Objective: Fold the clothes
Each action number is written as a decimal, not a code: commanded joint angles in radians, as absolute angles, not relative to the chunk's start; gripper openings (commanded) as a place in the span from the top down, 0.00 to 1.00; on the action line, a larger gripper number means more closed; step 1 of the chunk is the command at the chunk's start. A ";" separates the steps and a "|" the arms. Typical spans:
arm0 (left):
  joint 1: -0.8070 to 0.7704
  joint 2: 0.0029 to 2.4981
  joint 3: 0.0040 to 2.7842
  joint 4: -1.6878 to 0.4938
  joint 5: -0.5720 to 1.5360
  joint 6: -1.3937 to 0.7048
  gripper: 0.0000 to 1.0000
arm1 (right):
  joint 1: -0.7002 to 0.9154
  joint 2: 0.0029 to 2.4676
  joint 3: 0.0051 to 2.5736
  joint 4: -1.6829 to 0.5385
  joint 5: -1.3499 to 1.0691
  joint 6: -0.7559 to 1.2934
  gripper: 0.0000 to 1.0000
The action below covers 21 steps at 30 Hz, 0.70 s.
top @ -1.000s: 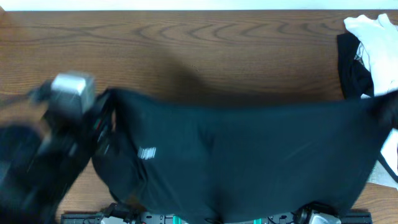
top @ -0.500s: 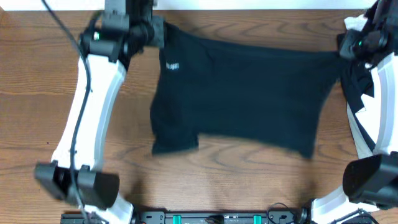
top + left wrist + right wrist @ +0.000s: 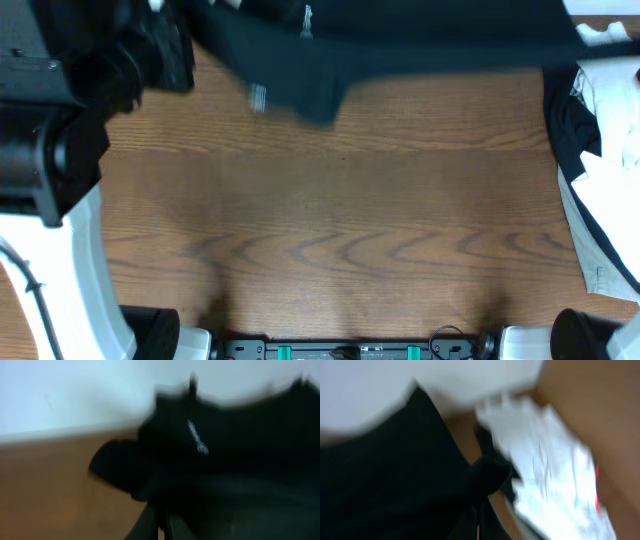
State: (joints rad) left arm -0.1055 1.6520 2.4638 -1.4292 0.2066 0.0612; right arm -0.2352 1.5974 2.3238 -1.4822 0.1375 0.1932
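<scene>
Black T-shirt [image 3: 420, 40]: raised and stretched left to right along the far edge of the tabletop [image 3: 330, 230]. Its lower hem hangs over the far wood. One corner droops lower at the left, where the white logo [image 3: 257, 97] shows.

Left gripper [image 3: 161, 522]: the view is heavily blurred. The jaws stand close together at the bottom of the wrist view, with a bunch of the black cloth gathered directly at them, and read as clamped on the T-shirt. The logo lies just beyond the bunch.

Right gripper [image 3: 479, 517]: also blurred. The jaws are drawn together, and the black cloth narrows to a gathered point between them, so they read as clamped on the T-shirt's other end.

Left arm [image 3: 50, 150]: fills the left side of the overhead view, out of focus, with its upper part level with the shirt's left end.

Pile of clothes [image 3: 585, 160]: white and black garments lying along the right edge of the tabletop, beside the shirt's right end. Whether the pile touches the held shirt cannot be told. The white garment [image 3: 545, 460] appears just right of the right jaws
</scene>
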 commanded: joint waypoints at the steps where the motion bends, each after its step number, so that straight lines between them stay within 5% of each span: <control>1: -0.097 1.771 2.333 -1.513 0.237 0.078 0.95 | -0.246 1.691 2.174 -1.535 0.218 0.186 0.99; 13: -0.138 1.906 1.668 -1.460 0.367 0.079 0.94 | -0.246 1.694 1.510 -1.404 0.261 0.186 0.99; 21: -0.178 1.900 1.540 -1.523 0.595 0.216 0.94 | -0.248 1.693 1.366 -1.364 0.263 0.209 0.99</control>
